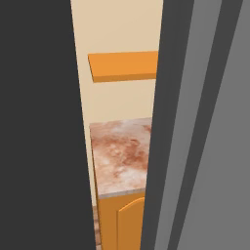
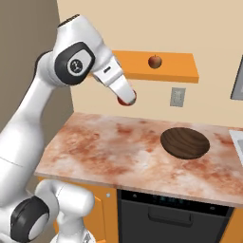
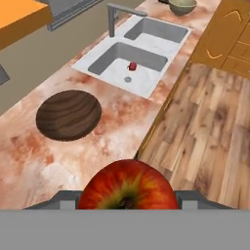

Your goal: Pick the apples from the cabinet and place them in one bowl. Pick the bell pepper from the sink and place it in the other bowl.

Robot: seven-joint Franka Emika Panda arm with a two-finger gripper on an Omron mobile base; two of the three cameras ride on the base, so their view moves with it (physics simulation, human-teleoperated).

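In the left base view two dark slabs close to the lens hide most of the scene, leaving a strip with part of the cabinet (image 1: pixel 124 66), a bit of counter (image 1: pixel 119 154) and an arched cupboard door (image 1: pixel 131 222). In the right base view the arm's hand covers the gripper (image 2: pixel 127 97); a red sliver of apple (image 2: pixel 128 98) peeks out at its tip, held above the counter's left part. The hand view cuts that apple (image 3: pixel 128 188) off at the bottom, sitting between the fingers, so the gripper is closed on it. Two apples can be counted: the held one and a second (image 2: pixel 155 61) on the cabinet. Two bowls: a dark wooden bowl (image 3: pixel 69 114) on the counter, and an olive one (image 3: pixel 182 5) beyond the sink (image 3: pixel 134 53), partly cropped. One pepper (image 3: pixel 132 66), tiny and hard to make out, lies in the nearer basin by its drain (image 3: pixel 128 79).
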